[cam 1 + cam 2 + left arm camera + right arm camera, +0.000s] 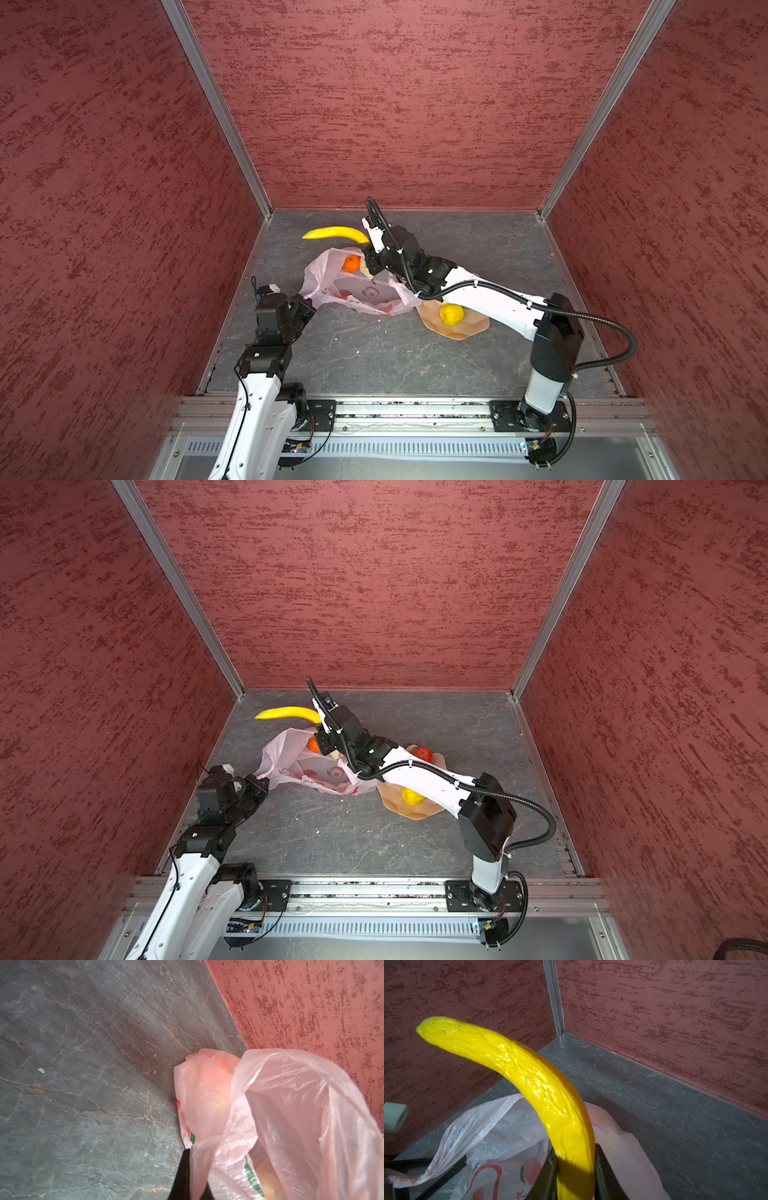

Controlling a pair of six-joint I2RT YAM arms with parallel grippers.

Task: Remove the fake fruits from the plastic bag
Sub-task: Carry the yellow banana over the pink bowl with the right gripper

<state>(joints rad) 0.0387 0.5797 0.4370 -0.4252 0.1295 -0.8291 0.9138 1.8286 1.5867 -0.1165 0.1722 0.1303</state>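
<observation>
My right gripper (575, 1153) is shut on the stem end of the curved yellow banana (529, 1076), which hangs in the air above the bag's mouth in both top views (336, 232) (289, 712). The pale-pink plastic bag (357, 291) lies crumpled on the grey floor. An orange fruit (352, 263) and a cream lumpy one (366, 269) show in its open mouth. My left gripper (191, 1153) is shut on a thin fold of the bag (291, 1105) at its near-left edge (305, 297).
A tan wavy-edged plate (465, 330) lies right of the bag, under my right forearm. On it sit a bumpy yellow fruit (451, 313) and a red fruit (423, 753). Red walls close in the left, back and right; a metal rail runs along the front.
</observation>
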